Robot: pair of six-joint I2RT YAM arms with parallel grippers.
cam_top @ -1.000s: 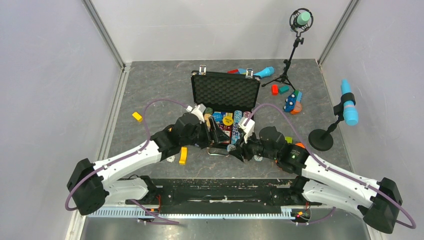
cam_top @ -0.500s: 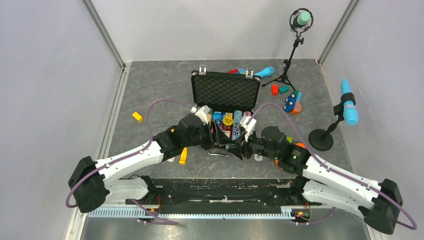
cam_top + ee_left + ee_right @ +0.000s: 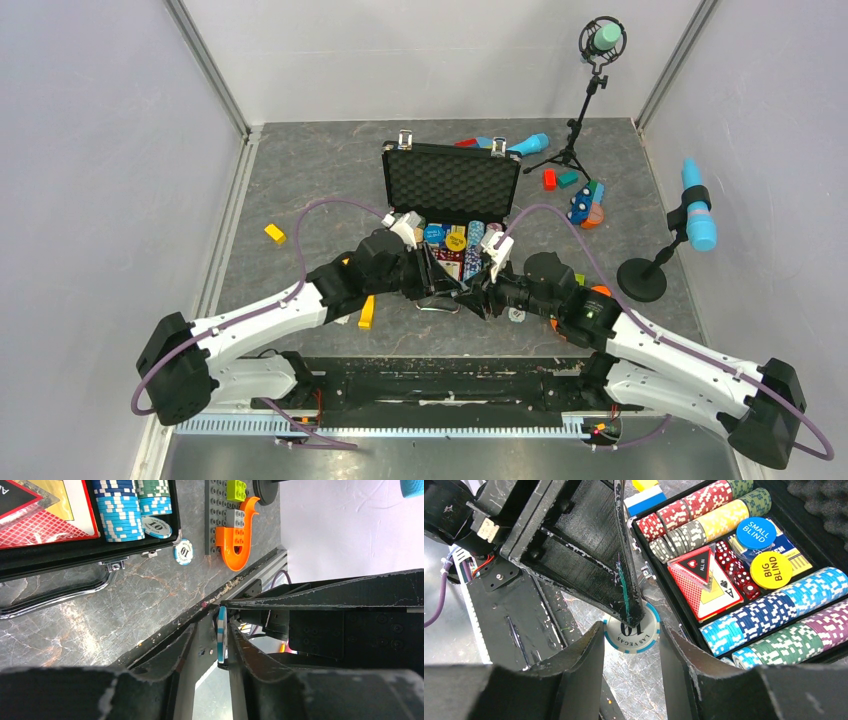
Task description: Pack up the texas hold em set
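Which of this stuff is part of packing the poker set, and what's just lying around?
Job: black briefcase; chip rows; loose 10 chip beside the case; chip pinched in right gripper.
Lying about: yellow block; orange hook; blue microphone; red block.

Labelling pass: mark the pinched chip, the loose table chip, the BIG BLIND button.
pinched chip (image 3: 222, 637), left wrist view, striped edge
loose table chip (image 3: 183, 551), left wrist view, face centre
BIG BLIND button (image 3: 771, 570), right wrist view, yellow face
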